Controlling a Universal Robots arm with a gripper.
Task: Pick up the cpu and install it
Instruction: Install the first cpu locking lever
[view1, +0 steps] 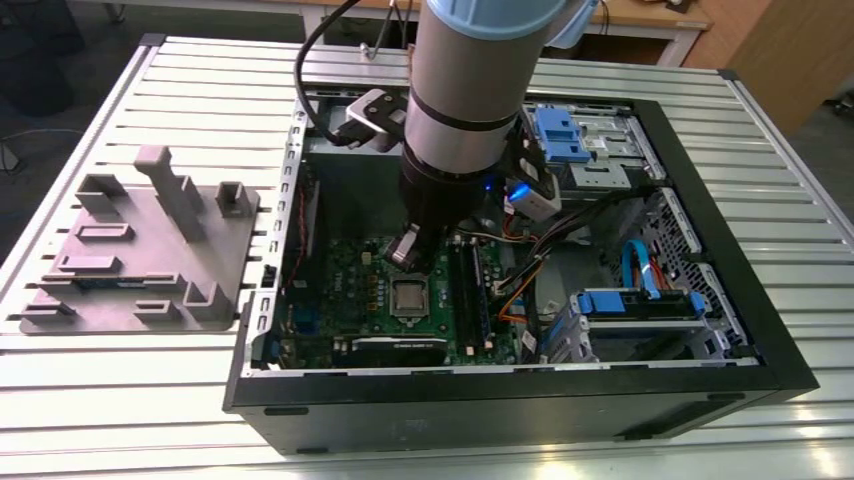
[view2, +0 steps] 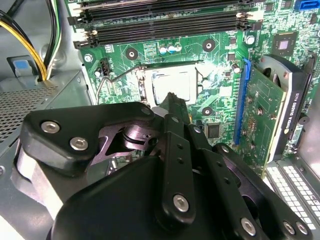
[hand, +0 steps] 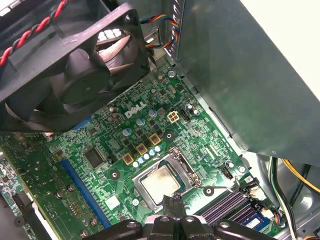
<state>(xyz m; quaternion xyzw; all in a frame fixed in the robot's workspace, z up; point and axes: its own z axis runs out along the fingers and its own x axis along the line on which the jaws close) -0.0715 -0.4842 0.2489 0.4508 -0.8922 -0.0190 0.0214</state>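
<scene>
The cpu (view1: 407, 295) is a small silver-grey square lying flat in the socket of the green motherboard (view1: 350, 272), inside the open computer case. In both wrist views the cpu (view2: 172, 85) (hand: 160, 181) sits within the socket's metal frame. My gripper (view1: 407, 252) hangs just above the board, beside the cpu's far edge. Its black fingers meet at a narrow tip (view2: 172, 100) (hand: 172, 202), shut with nothing between them. The socket's thin wire lever (view2: 114, 76) (hand: 220, 188) sticks out to one side of the socket.
A black fan (hand: 75, 75) hangs close over the board. Black memory slots (view2: 165, 22) run beside the socket, and a graphics card (view2: 267, 120) stands on the other side. Yellow cables (view2: 25, 40) and blue drive brackets (view1: 641, 300) fill the case. A grey plastic tray (view1: 134, 250) lies at the exterior view's left.
</scene>
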